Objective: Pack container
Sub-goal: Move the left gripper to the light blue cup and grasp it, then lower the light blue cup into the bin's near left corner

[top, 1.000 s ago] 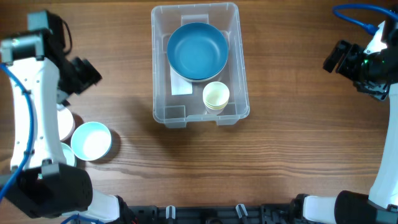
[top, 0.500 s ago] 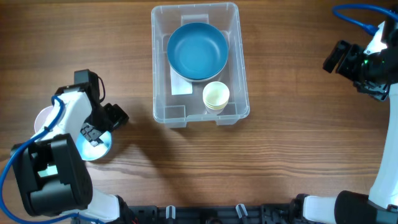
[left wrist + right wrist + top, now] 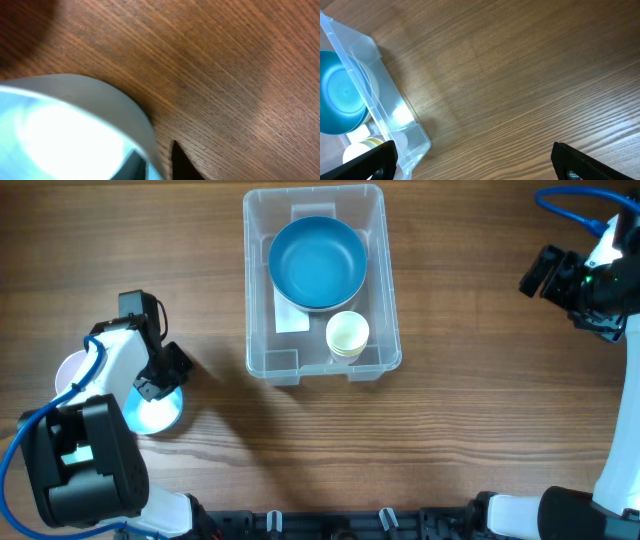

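Observation:
The container, a clear rectangular bin at the table's top centre, holds a dark blue bowl and a pale yellow cup. At the left, a light blue bowl stands on the table. My left gripper is shut on its rim. In the left wrist view the bowl fills the lower left, with the gripper pinching its wall, one finger inside and one outside. My right gripper hangs open at the far right, with only bare wood between its fingertips. The container's corner shows at the left of the right wrist view.
A white cup stands at the left edge, partly hidden behind the left arm. Bare wood lies between the light blue bowl and the container, and between the container and the right arm.
The left arm swung down from the upper left to the light blue bowl, and its fingers have closed on the rim. The right arm has not moved.

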You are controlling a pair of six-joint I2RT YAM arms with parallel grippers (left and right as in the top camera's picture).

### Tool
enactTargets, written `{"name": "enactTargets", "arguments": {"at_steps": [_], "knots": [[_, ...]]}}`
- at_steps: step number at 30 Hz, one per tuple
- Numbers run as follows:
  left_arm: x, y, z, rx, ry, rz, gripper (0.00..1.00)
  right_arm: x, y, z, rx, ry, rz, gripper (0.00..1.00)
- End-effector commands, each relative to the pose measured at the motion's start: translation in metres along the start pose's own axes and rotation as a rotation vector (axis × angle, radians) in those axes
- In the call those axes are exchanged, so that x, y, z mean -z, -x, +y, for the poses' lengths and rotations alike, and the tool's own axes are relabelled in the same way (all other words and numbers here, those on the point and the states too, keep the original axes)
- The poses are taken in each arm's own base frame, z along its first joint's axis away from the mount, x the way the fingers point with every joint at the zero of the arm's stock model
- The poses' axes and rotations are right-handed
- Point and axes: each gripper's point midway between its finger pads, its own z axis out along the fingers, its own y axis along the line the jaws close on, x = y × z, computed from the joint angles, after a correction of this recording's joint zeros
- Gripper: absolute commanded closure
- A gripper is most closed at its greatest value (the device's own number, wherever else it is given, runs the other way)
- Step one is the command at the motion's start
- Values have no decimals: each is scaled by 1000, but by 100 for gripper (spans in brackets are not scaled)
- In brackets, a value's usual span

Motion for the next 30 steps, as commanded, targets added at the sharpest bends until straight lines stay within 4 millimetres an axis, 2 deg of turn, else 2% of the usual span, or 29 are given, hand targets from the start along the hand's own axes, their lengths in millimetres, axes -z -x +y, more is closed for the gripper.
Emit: {"name": "enactTargets", "arguments": {"at_steps": [1, 4, 8, 9, 10, 11, 14, 15, 17, 19, 20, 22, 27, 30], "knots": [[3, 4, 1, -1, 4, -20, 96, 3, -2, 1, 12, 5, -6, 0], [13, 11, -4, -5, -4, -32, 96, 3, -2, 1, 12, 4, -6, 0], [44, 17, -26, -60, -23, -59, 96, 3, -2, 1, 12, 5, -6, 0], [59, 18, -37, -87, -34, -75, 96, 3, -2, 1, 12, 5, -6, 0], [86, 17, -55, -137, -59, -108, 96, 3, -2, 1, 13, 5, -7, 0], [103, 16, -66, -165, -76, -129, 96, 3, -2, 1, 12, 5, -7, 0], [166, 3, -106, -279, -145, -200, 96, 3, -2, 1, 13, 5, -8, 0], [181, -3, -117, -313, -167, -220, 96, 3, -2, 1, 13, 6, -9, 0], [212, -20, -144, -397, -223, -265, 96, 3, -1, 1, 12, 6, -10, 0], [234, -50, -179, -512, -296, -308, 96, 2, -1, 1, 13, 6, -10, 0], [237, -68, -194, -567, -323, -315, 96, 2, -1, 1, 13, 6, -10, 0], [231, -87, -207, -591, -326, -289, 96, 2, -1, 1, 13, 5, -9, 0], [198, -117, -231, -596, -278, -208, 96, 2, -2, 1, 13, 5, -7, 0], [172, -121, -238, -580, -224, -162, 96, 2, -3, 1, 12, 5, -4, 0]]}}
